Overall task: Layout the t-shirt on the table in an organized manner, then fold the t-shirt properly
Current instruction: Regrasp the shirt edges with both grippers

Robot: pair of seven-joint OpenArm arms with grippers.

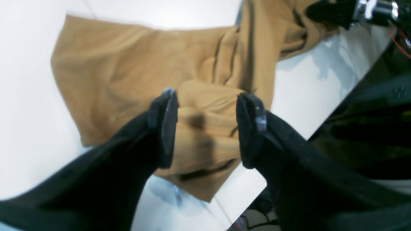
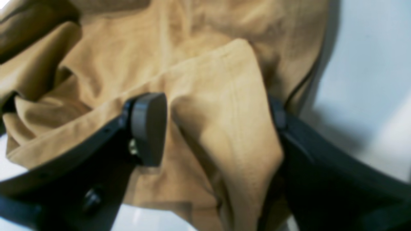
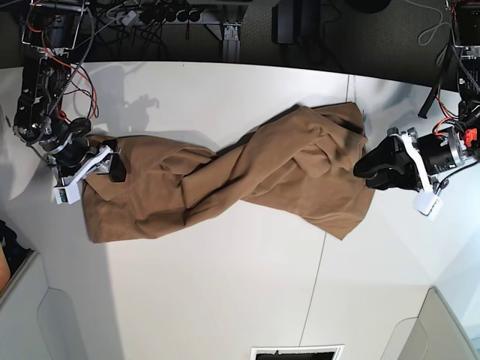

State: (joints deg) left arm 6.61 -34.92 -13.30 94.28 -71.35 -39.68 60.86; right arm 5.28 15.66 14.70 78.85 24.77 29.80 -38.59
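Observation:
The tan t-shirt [image 3: 247,180] lies twisted and wrinkled across the white table [image 3: 225,285], running from lower left to upper right. My left gripper [image 3: 361,168] is at the shirt's right end. In the left wrist view it [image 1: 207,123] is open, its fingers straddling a bunched fold of the t-shirt [image 1: 128,70]. My right gripper [image 3: 114,166] is at the shirt's left end. In the right wrist view it [image 2: 215,125] stands open with a raised ridge of the t-shirt [image 2: 208,64] between its fingers.
A thin dark seam line [image 3: 321,277] crosses the table near the shirt's right end. Cables and dark equipment [image 3: 165,15] sit beyond the far edge. The table edge [image 1: 324,123] runs close to the left gripper. A vent-like opening [image 3: 296,352] is at the near edge.

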